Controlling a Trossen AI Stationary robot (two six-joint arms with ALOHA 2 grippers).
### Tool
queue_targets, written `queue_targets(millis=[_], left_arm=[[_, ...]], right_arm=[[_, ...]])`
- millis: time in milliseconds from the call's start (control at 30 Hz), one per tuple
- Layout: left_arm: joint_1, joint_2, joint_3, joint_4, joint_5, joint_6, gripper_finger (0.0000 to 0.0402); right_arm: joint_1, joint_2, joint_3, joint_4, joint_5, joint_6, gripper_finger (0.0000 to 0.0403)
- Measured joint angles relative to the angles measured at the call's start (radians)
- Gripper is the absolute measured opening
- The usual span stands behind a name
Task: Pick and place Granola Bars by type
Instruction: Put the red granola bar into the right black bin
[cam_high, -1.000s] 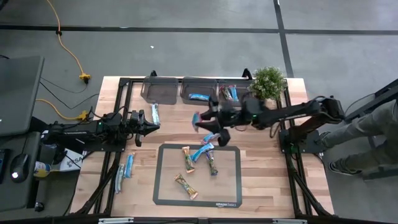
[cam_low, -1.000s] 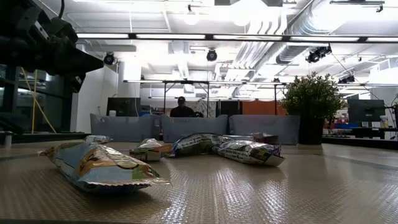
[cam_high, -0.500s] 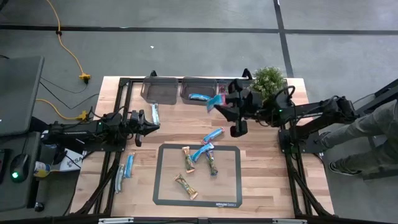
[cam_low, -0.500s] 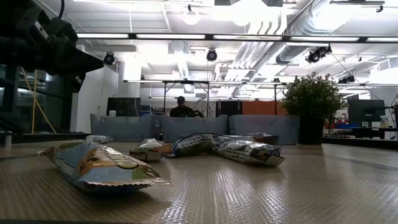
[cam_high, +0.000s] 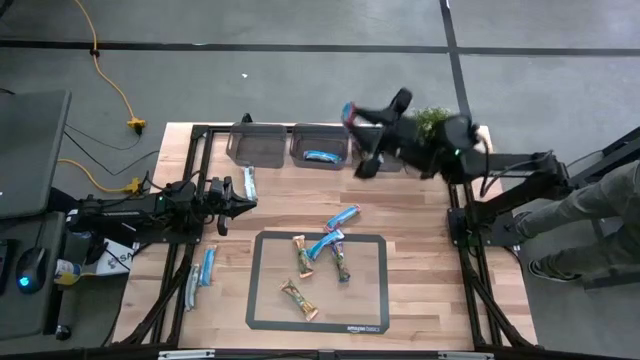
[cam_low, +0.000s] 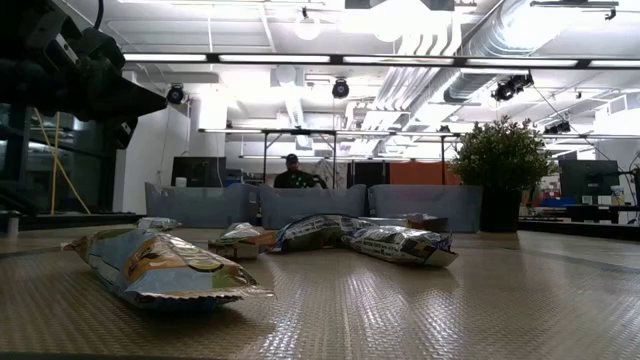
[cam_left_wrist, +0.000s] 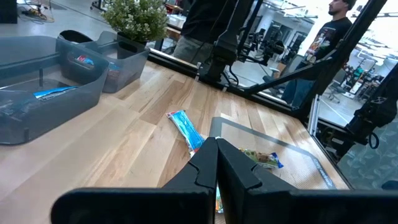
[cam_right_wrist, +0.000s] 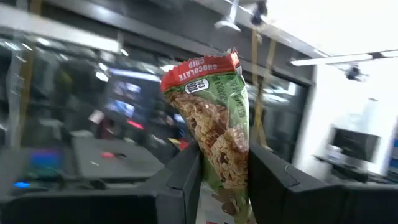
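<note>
One bar (cam_right_wrist: 217, 130): was held upright, pinched between the right gripper (cam_high: 352, 112) fingers, above the bins (cam_high: 320, 145).
Risk: it could be dropped outside its bin.
Left gripper (cam_high: 243, 203): was closed, empty, parked.

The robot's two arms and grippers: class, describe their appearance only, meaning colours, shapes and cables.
Both arms are dark, jointed and slim. The left gripper has two black wedge-shaped fingers tapering to a point. The right gripper has flat black fingers. Black cables loop beside the right arm.
</note>
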Motion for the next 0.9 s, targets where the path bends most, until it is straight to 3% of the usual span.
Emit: queue_targets(millis=[233,333,533,700,900], left_arm=[[0.000,0.000,0.000,0.000,0.000,0.000,0.0000],[0.000,0.000,0.000,0.000,0.000,0.000,0.0000],[0.000,0.000,0.000,0.000,0.000,0.000,0.0000],[0.000,0.000,0.000,0.000,0.000,0.000,0.0000],[0.000,0.000,0.000,0.000,0.000,0.000,0.0000]], right_arm=[[-0.093,0.007,0.217,-0.335,0.101,0.023,0.0098],[-0.144,0.007,0.267,-0.420,0.170,0.023,0.0098],[-0.279,0.007,0.296,-0.543,0.208,0.055,0.0098],[-0.419,0.029,0.296,-0.706,0.160,0.190,0.0098],[-0.549,0.138,0.296,-0.868,-0.019,0.324,0.0098]])
